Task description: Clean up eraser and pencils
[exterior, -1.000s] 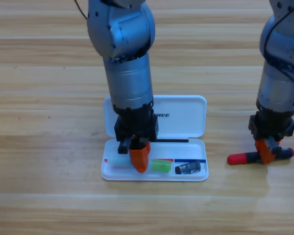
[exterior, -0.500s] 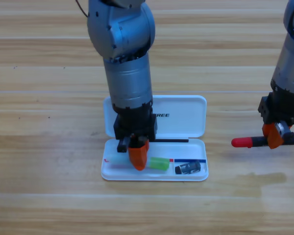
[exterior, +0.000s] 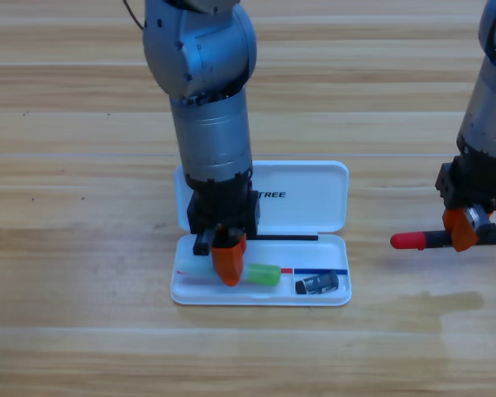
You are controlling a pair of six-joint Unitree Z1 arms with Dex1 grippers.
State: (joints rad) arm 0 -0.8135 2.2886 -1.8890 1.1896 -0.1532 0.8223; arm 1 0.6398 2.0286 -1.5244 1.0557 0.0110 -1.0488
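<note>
Left gripper [exterior: 227, 266] down in white case [exterior: 314, 207], fingers clamped on pale green-capped pencil [exterior: 262, 274]. Eraser [exterior: 317, 284] lies in case, right end. Right gripper [exterior: 462, 234] grips black red-ended pencil [exterior: 422, 240] above counter [exterior: 83, 248].

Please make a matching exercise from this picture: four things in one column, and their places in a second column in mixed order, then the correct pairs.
Things:
1. eraser
2. green-capped pencil
3. black pencil with red end
4. left gripper

Places:
A. held above the table at the right, in the right gripper
B. right end of the white case tray
C. down over the tray's left part
D. lying in the tray, left of the eraser

Pairs: 1-B, 2-D, 3-A, 4-C
</note>
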